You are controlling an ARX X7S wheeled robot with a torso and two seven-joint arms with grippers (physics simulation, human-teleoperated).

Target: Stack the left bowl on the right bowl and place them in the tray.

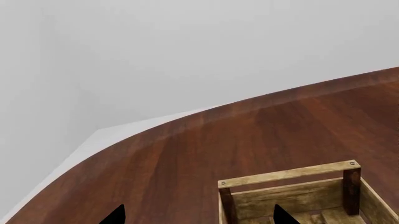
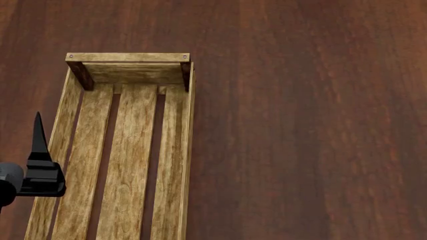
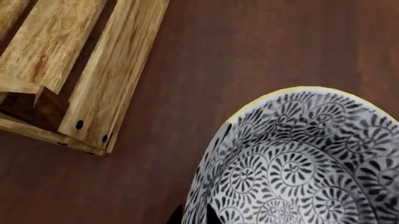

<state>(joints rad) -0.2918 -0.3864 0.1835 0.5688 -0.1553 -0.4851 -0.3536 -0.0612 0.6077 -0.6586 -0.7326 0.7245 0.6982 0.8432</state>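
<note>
Closest to your right wrist camera is the bowl (image 3: 299,163), white with black scroll patterning and a yellow rim edge, filling the view beside a corner of the tray (image 3: 93,79); the right tool itself is hardly visible, so you cannot tell its state; the tray lies empty on the desk (image 2: 300,125); your left tool (image 2: 40,150) hangs at the tray's left plank side, its fingertips (image 1: 118,215) spread apart, holding nothing.

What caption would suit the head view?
Left hand poised over the empty slatted tray on a dark wood table.
</note>
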